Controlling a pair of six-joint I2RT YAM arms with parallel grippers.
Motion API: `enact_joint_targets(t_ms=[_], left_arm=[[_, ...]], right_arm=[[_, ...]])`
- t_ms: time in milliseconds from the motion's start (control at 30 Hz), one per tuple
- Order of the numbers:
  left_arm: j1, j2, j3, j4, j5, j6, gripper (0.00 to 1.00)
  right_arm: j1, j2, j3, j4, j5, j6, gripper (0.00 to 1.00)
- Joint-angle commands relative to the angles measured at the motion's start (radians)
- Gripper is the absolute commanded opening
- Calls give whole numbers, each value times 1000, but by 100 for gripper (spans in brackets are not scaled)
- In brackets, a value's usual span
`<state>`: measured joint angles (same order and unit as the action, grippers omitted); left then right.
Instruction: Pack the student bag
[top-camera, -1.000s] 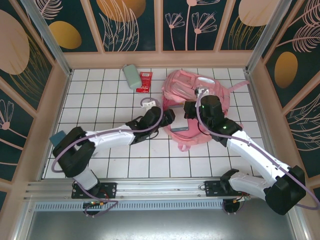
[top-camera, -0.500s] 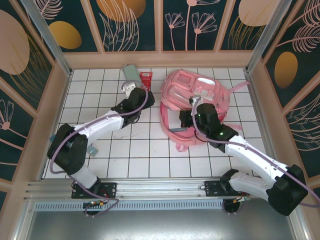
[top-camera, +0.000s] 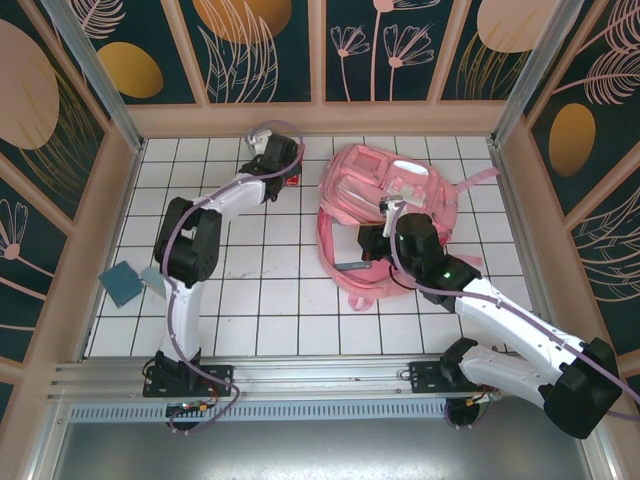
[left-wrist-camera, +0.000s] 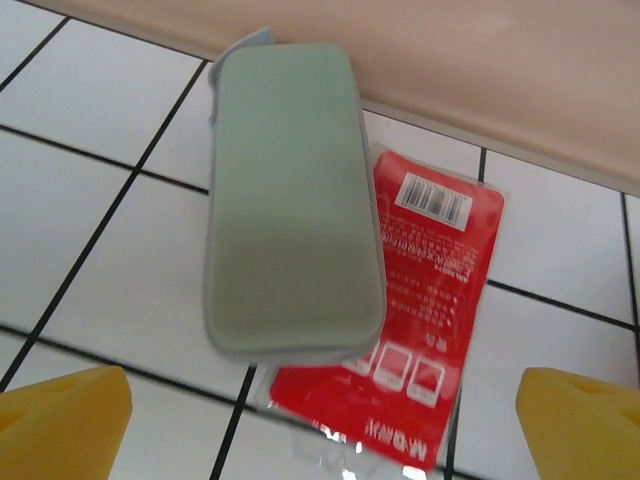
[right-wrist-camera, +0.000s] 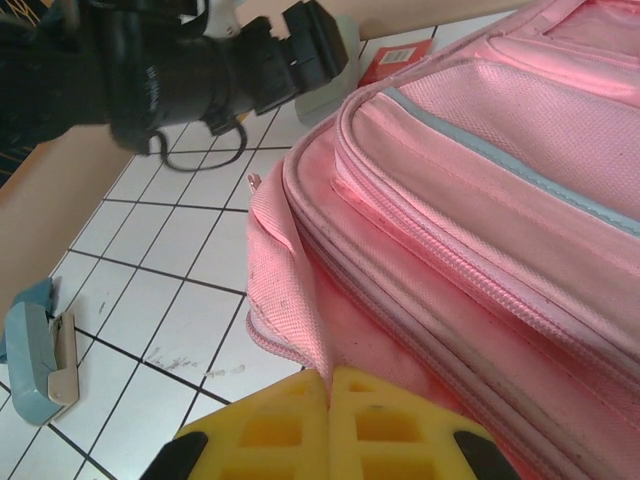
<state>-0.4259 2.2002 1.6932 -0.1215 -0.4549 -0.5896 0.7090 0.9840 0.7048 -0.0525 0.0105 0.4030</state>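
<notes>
Pink student bag, lying flat on white tiles, pale strips, straps splayed

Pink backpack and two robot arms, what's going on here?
The robot is packing the student bag. The right gripper is shut on a fold of the bag's fabric by its opening, seemingly holding it open. The left gripper hangs open above a grey-green pouch that lies partly on a red packet at the table's far edge, probably the next item to go in.
</notes>
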Motion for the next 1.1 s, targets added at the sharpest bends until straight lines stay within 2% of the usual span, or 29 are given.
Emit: enact_joint_targets(t_ms=[0,133,300,567,733,833,967,1000,1067], left_arm=[[27,100,131,-97,-29,30,98],[55,219,286,-208,-39,-10,98],[74,320,398,-272,-28,-25,98],[92,379,461,-270,31,-13,98],[92,359,428,-226,59,17,85],[93,344,402,-210,74,35,73],[93,289,334,-191,79,34,68],[93,261,299,-176,79,35,64],[93,192,204,-122,88,33,62]], right_arm=[[17,-40,26,33,0,19,0],[17,-45,34,22,19,22,0],[16,-42,41,19,22,23,0],[18,-39,45,17,27,24,0],[17,-43,46,11,33,25,0],[19,-44,45,13,35,25,0],[20,-42,44,19,35,24,0],[19,-41,45,20,36,22,0],[20,-38,48,20,37,17,0]])
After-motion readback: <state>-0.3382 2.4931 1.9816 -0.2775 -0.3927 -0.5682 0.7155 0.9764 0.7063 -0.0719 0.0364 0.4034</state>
